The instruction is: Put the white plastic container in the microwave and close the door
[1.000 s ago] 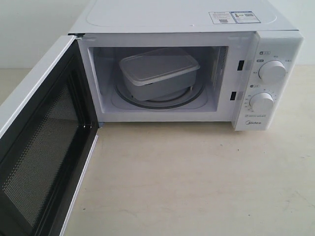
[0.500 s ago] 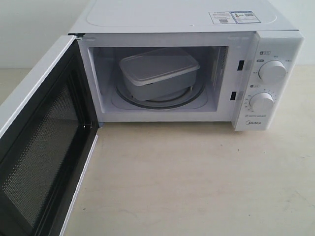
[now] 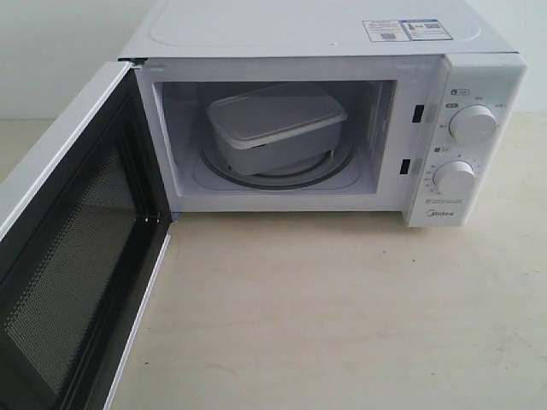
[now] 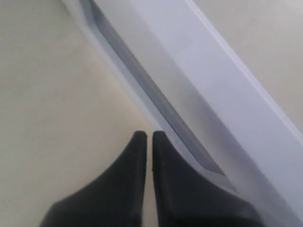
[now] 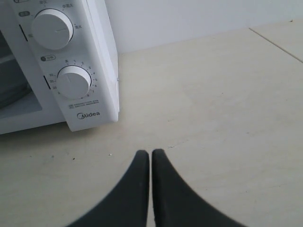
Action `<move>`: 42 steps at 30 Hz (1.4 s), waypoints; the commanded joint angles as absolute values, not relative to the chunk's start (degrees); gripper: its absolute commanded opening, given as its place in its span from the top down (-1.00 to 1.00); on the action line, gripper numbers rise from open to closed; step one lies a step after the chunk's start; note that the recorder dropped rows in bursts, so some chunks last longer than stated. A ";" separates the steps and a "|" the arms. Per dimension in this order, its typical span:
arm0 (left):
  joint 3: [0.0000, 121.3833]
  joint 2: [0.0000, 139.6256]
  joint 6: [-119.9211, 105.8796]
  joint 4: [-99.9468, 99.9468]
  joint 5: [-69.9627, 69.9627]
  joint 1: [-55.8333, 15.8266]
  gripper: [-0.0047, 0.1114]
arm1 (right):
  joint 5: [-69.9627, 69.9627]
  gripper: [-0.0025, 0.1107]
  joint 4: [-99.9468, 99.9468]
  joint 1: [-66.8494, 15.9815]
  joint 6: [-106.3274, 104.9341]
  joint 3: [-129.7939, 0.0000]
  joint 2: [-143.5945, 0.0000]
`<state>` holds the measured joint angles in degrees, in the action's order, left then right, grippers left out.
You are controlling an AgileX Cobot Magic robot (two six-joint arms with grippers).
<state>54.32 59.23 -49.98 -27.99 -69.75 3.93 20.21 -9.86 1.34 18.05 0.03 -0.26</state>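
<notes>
The white plastic container [image 3: 275,125] sits lidded on the glass turntable [image 3: 272,178] inside the white microwave [image 3: 308,34]. The door [image 3: 73,248] stands swung wide open at the left, its black inner face and mesh window toward the camera. Neither gripper shows in the exterior view. In the left wrist view my left gripper [image 4: 148,135] is shut and empty, right beside the door's white outer face [image 4: 222,90]. In the right wrist view my right gripper [image 5: 150,153] is shut and empty over the tabletop, in front of the microwave's knob panel [image 5: 71,80].
The beige tabletop [image 3: 342,316] stretches in front of the microwave. A white wall [image 5: 199,19] rises behind the table. Two round knobs [image 3: 472,124] stand on the right panel.
</notes>
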 commanded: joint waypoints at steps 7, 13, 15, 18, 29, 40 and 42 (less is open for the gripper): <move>47.17 59.31 -59.22 -36.48 -69.47 3.99 0.84 | 19.54 0.96 -9.75 1.70 17.74 0.00 0.00; 44.94 59.31 -62.64 -40.99 -65.24 -0.49 0.84 | 19.54 0.96 -9.75 1.70 17.74 0.00 0.00; 44.49 59.42 -62.64 -41.25 -63.11 -2.74 0.84 | 19.54 0.96 -9.75 1.70 17.74 0.00 0.00; 44.38 60.21 -62.64 -40.87 -62.48 -5.02 0.84 | 19.54 0.96 -9.75 1.70 17.84 0.00 0.00; 44.38 62.68 -65.20 -44.27 -60.80 -6.04 0.84 | 15.62 0.96 -12.74 1.70 17.57 0.00 0.00; 44.38 62.93 -66.97 -45.65 -63.00 -8.38 0.84 | -28.60 0.96 2.32 1.70 32.19 -5.25 0.00; 44.38 62.93 -66.97 -45.52 -62.74 -10.39 0.84 | -14.52 0.96 2.11 1.70 28.05 -13.80 -0.06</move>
<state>44.51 62.87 -66.68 -44.80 -62.37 -8.73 -24.08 1.98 1.34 30.98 -6.97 -0.14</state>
